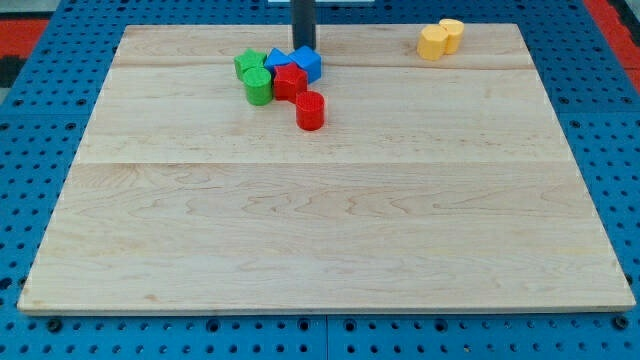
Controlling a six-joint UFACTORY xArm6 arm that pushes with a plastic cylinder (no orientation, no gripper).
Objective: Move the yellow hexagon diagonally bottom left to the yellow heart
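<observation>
Two yellow blocks sit touching near the view's top right: one lower left, the other upper right. I cannot tell which is the hexagon and which the heart. My tip is near the top edge of the board, just above a blue block, far to the left of the yellow pair. The rod rises out of the view's top.
A cluster lies below my tip: a second blue block, two green blocks, a red block and a red cylinder. The wooden board lies on a blue pegboard.
</observation>
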